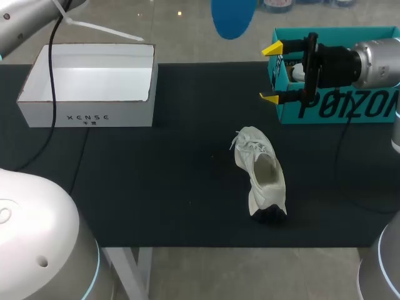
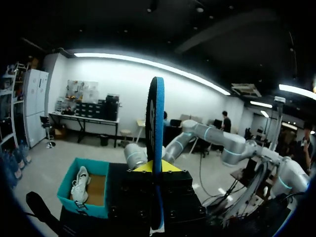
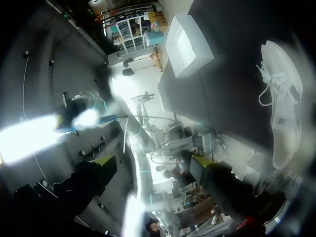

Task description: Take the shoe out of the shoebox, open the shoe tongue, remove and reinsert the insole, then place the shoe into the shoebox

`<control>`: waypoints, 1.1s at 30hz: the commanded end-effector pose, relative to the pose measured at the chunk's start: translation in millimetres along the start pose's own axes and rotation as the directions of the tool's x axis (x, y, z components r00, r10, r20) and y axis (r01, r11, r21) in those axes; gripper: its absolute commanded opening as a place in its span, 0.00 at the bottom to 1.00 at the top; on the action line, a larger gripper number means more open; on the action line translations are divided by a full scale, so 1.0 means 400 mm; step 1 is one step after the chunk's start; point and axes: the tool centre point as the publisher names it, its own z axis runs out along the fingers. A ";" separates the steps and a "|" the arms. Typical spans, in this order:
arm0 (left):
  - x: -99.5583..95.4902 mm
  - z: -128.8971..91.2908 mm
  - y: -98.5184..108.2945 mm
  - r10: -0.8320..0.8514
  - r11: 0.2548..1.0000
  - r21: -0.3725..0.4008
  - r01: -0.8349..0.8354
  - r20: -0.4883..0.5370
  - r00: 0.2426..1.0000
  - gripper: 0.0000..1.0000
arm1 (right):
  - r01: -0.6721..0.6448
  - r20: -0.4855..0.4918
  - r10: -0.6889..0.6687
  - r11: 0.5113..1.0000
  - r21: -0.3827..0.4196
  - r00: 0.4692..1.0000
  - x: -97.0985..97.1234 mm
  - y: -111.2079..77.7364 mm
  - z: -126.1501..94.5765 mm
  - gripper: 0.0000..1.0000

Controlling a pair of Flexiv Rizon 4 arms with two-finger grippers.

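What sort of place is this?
Likely a robotics test bench: a black table holding a white sneaker, a teal shoebox and a white box, with the right gripper open at the shoebox.

Black table (image 1: 156,181), white box (image 1: 87,115), teal shoebox (image 1: 369,111), white shoe (image 1: 262,169) on its sole

Shoe (image 1: 261,170) centre — shoebox (image 1: 340,115) behind-right, box (image 1: 87,106) behind-left.

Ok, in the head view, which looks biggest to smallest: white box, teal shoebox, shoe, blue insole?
1. white box and teal shoebox: too alike, the teal one is cut off.
2. shoe.
3. blue insole, also cut off.
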 end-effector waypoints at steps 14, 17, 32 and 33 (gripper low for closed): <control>0.208 0.025 0.078 0.360 0.929 0.090 -0.359 0.010 0.933 0.00 | -0.001 0.001 0.001 1.000 -0.001 1.000 0.000 0.001 0.003 1.00; 0.218 0.030 0.111 0.370 0.925 0.084 -0.371 0.028 0.928 0.00 | -0.001 0.001 0.001 1.000 -0.001 1.000 0.000 0.001 0.003 1.00; 0.236 0.029 0.288 0.483 0.868 0.029 -0.496 0.190 0.855 0.00 | -0.001 0.001 0.001 1.000 -0.001 1.000 0.000 0.001 0.003 1.00; 0.236 0.029 0.288 0.483 0.868 0.029 -0.496 0.190 0.855 0.00 | -0.001 0.001 0.001 1.000 -0.001 1.000 0.000 0.001 0.003 1.00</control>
